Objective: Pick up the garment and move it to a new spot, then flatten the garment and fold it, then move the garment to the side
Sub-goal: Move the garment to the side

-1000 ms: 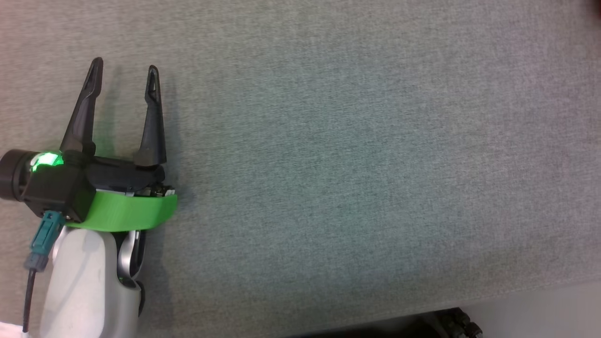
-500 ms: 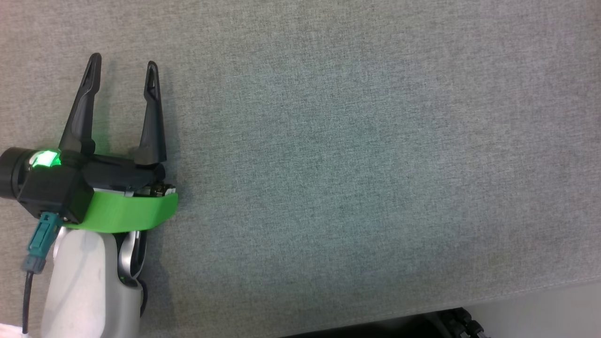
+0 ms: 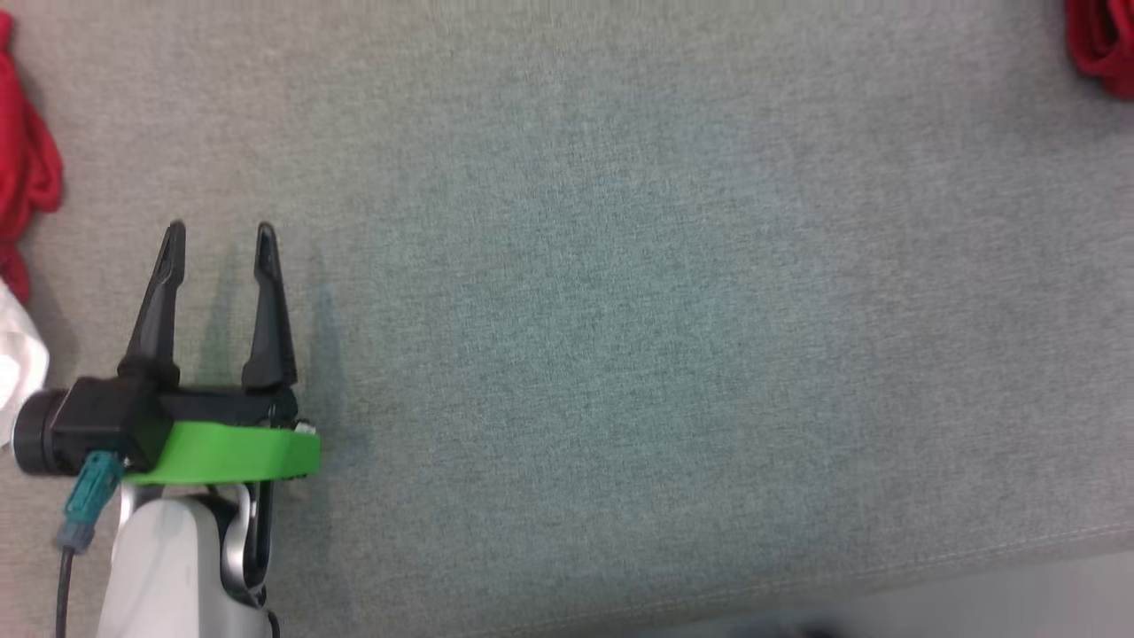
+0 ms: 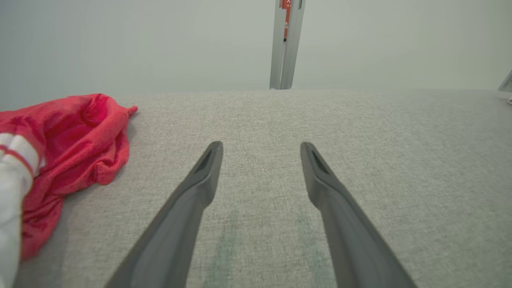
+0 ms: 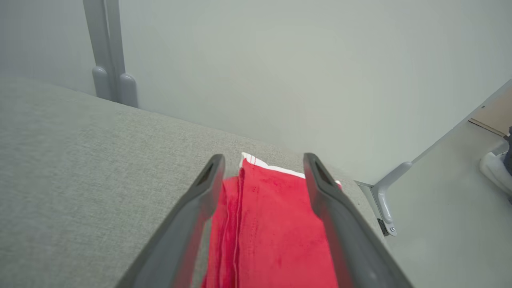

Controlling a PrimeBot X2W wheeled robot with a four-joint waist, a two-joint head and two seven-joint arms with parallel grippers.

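Scanning the head view first: takes in a different stretch of grey table [image 3: 620,310] than a second ago, with red cloth now at both edges. Reads as a camera shift, not as things moving. Low on the left, left gripper [image 3: 220,232], fingers apart and empty as before, lower in frame. At the left edge, crumpled red cloth [image 3: 31,168], near that gripper but apart from it. At the top right corner, red scrap [image 3: 1099,40]; probably the folded garment, too cropped to swear to.

Turning to the left wrist view: left gripper [image 4: 262,147] spread wide over bare table, nothing between the fingers. Off to the left, crumpled red cloth [image 4: 80,132] in a heap, white part [image 4: 12,172] at its near end. Untouched.

Turning to the right wrist view: right gripper [image 5: 264,158] apart, held above the folded garment [image 5: 272,228], not pinching. Lies flat in neat layers, white trim [image 5: 260,161] at the far end, close to the table's edge. Looks like a fresh release.

Judging from that: folding finished, garment parked at the side, task at or near its end. Left to do, at most: drawing the right arm clear without snagging the top layer.
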